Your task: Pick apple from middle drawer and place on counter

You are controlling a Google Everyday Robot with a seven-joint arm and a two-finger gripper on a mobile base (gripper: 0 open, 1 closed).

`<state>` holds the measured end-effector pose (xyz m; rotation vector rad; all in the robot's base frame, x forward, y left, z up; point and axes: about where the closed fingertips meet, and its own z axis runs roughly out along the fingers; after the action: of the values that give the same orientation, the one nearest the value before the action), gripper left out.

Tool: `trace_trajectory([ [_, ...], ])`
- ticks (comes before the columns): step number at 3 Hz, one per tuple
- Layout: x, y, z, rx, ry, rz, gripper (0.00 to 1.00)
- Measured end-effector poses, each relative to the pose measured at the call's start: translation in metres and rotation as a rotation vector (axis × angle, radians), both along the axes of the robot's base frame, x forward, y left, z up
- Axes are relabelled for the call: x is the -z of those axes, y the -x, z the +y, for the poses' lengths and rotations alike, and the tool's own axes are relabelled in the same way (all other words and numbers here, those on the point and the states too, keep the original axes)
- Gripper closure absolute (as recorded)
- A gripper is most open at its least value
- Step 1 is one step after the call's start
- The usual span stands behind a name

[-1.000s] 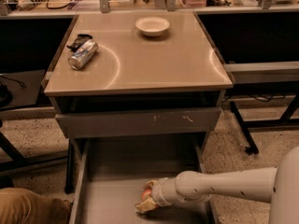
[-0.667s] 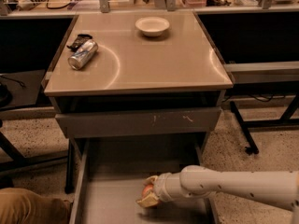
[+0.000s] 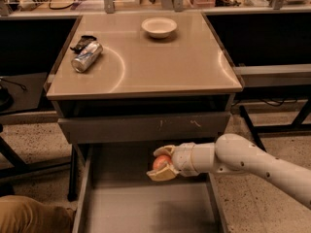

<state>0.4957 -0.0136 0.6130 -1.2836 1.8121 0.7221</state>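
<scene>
The apple (image 3: 161, 162) is small, round and red-orange. My gripper (image 3: 160, 163) is shut on it, with cream fingers (image 3: 159, 174) above and below, and holds it over the open middle drawer (image 3: 146, 208), just under the grey drawer front. The drawer is a wide grey metal tray with a flat floor. The white arm reaches in from the lower right. The counter (image 3: 155, 67) is a glossy tan tabletop above the drawers.
A silver soda can (image 3: 87, 56) lies on its side at the counter's left, with a dark object (image 3: 82, 42) behind it. A white bowl (image 3: 159, 27) stands at the back centre. The scratched grey drawer front (image 3: 141, 127) sits under the counter edge. Cluttered benches lie behind.
My gripper has risen from the drawer floor with the apple in it and now hangs just below the drawer front. The counter things have not moved.
</scene>
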Motion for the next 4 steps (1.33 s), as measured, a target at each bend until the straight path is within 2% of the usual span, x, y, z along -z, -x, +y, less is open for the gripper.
trace_trajectory([
  [1,0.0,0.0,0.0,0.0,0.0,0.0,1.0],
  [2,-0.052,0.006,-0.007,-0.008,0.019,-0.065,1.0],
  [3,-0.17,0.014,-0.01,-0.054,0.051,-0.233,1.0],
  [4,-0.248,0.012,-0.008,-0.098,0.06,-0.377,1.0],
])
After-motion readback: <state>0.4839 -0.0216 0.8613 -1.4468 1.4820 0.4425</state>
